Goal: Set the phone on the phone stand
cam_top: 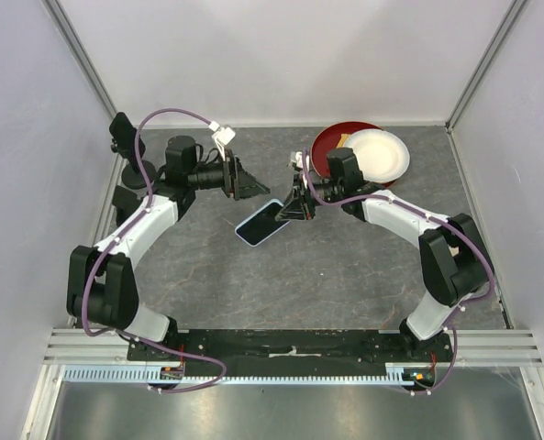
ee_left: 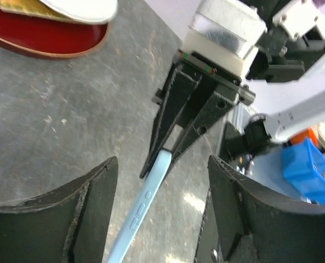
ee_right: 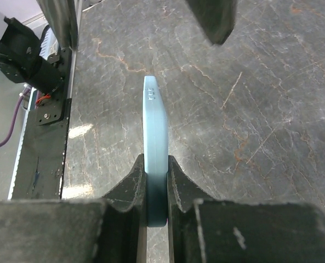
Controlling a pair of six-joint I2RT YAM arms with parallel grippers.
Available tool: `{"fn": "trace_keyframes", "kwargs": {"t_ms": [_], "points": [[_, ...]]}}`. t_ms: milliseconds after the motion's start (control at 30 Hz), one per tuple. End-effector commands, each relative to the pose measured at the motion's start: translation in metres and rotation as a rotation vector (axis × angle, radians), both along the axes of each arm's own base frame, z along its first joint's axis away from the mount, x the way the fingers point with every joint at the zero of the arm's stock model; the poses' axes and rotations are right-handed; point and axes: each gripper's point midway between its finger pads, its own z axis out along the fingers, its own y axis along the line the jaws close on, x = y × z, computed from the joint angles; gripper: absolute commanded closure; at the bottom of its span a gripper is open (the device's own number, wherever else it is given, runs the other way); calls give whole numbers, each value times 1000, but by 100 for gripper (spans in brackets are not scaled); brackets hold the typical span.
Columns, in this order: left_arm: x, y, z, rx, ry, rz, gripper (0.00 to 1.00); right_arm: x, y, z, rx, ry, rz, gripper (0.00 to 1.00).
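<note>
The light-blue phone (cam_top: pixel 260 223) hangs over the middle of the table, held by its upper right end in my right gripper (cam_top: pixel 294 209). The right wrist view shows it edge-on (ee_right: pixel 154 126), with the right gripper (ee_right: pixel 156 164) shut on both faces. In the left wrist view, the phone's buttoned edge (ee_left: pixel 143 205) runs between the fingers of my left gripper (ee_left: pixel 162 164). That gripper is open, with a gap on each side of the phone. In the top view the left gripper (cam_top: pixel 253 183) sits just above and left of the phone. The black phone stand is at the back left, beside the left arm.
A red plate (cam_top: pixel 331 137) with a white plate (cam_top: pixel 379 154) stacked on it sits at the back right, behind the right arm. White walls and metal posts enclose the table on three sides. The arms' base rail runs along the near edge.
</note>
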Motion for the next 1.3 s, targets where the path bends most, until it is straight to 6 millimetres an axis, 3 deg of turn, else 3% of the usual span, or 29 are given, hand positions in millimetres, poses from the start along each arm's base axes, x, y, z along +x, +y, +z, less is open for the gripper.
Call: {"fn": "trace_keyframes", "kwargs": {"t_ms": [0, 267, 400, 533, 600, 700, 733, 767, 800, 833, 900, 933, 1000, 1067, 1100, 1133, 1267], "points": [[-29, -16, -11, 53, -9, -198, 29, -7, 3, 55, 103, -150, 100, 100], [-51, -29, -23, 101, -13, -320, 25, -9, -4, 59, 94, -179, 99, 100], [-60, -38, -30, 111, -5, -376, 33, -14, -7, 60, 86, -175, 103, 100], [-62, -42, -37, 145, 27, -394, 59, -13, -7, 61, 83, -173, 99, 100], [-61, -42, -37, 148, 27, -391, 64, -13, -6, 60, 84, -162, 105, 100], [-57, -41, -37, 162, 14, -375, 81, -13, -5, 61, 87, -158, 112, 100], [-56, -41, -36, 166, 4, -368, 93, -13, -6, 61, 86, -160, 110, 100], [-55, -41, -34, 171, -8, -362, 97, -11, -6, 60, 83, -163, 103, 99], [-53, -40, -33, 181, -24, -348, 98, -11, -5, 60, 82, -165, 101, 93], [-52, -39, -33, 186, -32, -338, 98, -10, -4, 61, 85, -163, 97, 76], [-47, -39, -18, 176, -100, -294, 98, -8, -2, 59, 85, -153, 92, 57], [-48, -37, -18, 170, -114, -278, 98, -8, 0, 58, 86, -152, 91, 42], [-41, -35, 11, 122, -222, -202, 98, -3, 5, 57, 87, -145, 64, 33], [-38, -27, 13, 109, -253, -122, 98, -3, 13, 62, 107, -149, 62, 25], [-37, -26, 39, 60, -348, -79, 98, -2, 15, 59, 109, -142, 49, 22], [-39, -22, 34, 59, -353, -51, 98, 0, 21, 67, 138, -175, 42, 18], [-36, -9, 64, 17, -444, 101, 98, -2, 34, 79, 205, -135, 10, 13]]}}
